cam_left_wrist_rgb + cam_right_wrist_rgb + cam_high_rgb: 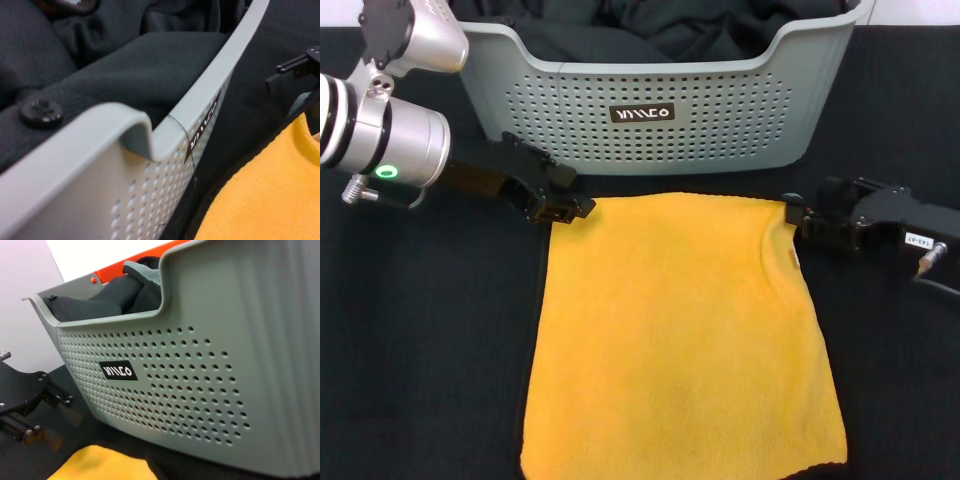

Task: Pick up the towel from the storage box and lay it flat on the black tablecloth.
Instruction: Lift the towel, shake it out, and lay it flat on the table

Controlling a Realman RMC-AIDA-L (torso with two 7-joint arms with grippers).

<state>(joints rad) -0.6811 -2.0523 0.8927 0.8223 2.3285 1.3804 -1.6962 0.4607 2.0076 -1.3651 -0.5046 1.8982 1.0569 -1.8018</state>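
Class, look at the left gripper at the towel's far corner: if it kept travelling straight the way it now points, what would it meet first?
Probably the towel itself: the left gripper points along its far edge, towards the right gripper at the opposite corner. Depth is unclear, so it might skim just above the cloth.

Storage box [210, 365] fills most of the right wrist view: light grey plastic, rounded corner, front wall dotted with rows of perforations, small black logo label [118, 371] with white lettering on that wall. Rim dips into a scooped cut-out along the front edge. Dark garments [107, 297] lie piled inside, rising above the dip. Orange strip [150, 257] visible behind the box against a pale wall. Corner of the yellow-orange towel [102, 465] sits on the black tablecloth [185, 465] close to the box base. Left gripper [25, 400], black, metal screws showing, hangs low beside the box, near the towel corner.
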